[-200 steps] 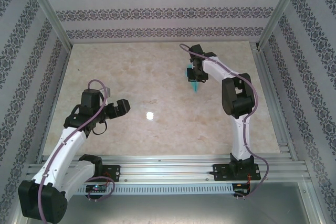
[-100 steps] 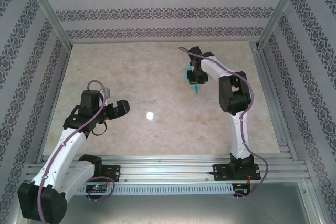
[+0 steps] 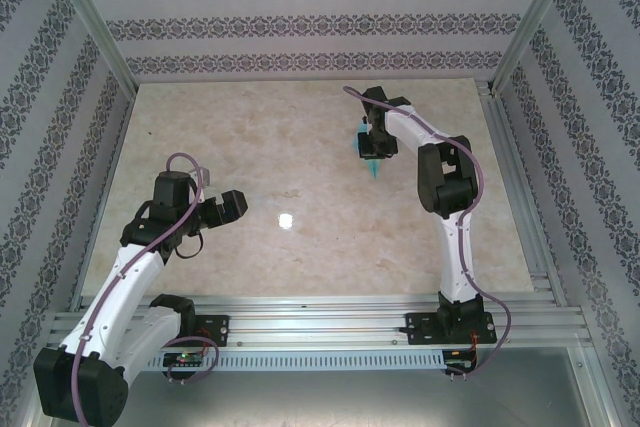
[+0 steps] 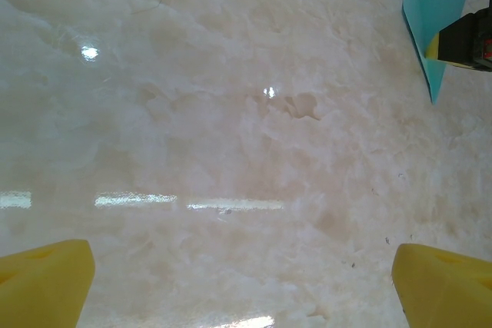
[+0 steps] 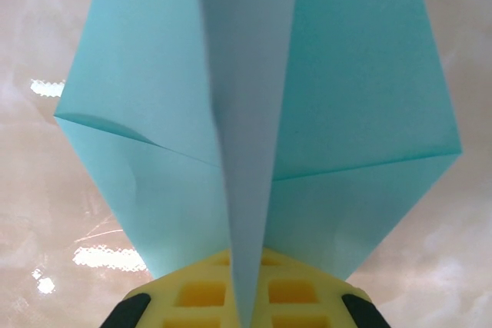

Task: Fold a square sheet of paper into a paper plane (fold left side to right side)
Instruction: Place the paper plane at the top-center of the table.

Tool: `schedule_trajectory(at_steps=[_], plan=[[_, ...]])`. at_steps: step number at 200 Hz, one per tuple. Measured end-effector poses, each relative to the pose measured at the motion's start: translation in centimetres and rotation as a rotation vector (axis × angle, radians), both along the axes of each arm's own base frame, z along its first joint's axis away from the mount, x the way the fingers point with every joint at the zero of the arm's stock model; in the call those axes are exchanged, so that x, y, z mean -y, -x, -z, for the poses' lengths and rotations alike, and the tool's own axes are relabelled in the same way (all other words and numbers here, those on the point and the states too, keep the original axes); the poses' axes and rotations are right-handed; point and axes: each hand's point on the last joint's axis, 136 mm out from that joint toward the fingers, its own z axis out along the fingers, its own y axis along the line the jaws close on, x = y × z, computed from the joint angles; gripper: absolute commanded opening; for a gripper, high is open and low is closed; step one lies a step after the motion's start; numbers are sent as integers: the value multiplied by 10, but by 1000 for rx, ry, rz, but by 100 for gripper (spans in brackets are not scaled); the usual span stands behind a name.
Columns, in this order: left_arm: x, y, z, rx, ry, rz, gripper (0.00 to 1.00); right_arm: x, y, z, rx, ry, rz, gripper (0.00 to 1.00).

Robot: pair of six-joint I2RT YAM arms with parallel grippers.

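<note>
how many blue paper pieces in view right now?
1. The folded blue paper is at the far right of the table, pinched in the right gripper, tip pointing toward the near edge. Another could hide under an arm.

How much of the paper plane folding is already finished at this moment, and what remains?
Done: the paper plane is folded, pointed, with a centre crease. In hand: the right gripper is shut on its middle fold; the left gripper is open, away from it. Left: probably only setting it down and releasing.

Lab test cell, aluminium frame [image 3: 320, 322], patterned wall panels [image 3: 300, 22], marble-look tabletop [image 3: 250, 147]
</note>
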Motion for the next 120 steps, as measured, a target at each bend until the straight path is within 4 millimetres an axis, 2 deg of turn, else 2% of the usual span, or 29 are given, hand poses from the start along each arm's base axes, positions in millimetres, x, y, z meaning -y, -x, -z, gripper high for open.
schedule_trajectory(at_steps=[15,90,107,120], plan=[[0,0,0,-1,2,1,100,0,0,0,-1,-2,0,2],[1,0,0,-1,5,5,100,-2,1,-2,-3,-11,-3,22],[1,0,-1,0,5,4,100,-2,2,-7,0,-13,-12,28],[1,0,-2,1,5,4,100,-5,3,-19,17,-17,-19,32]])
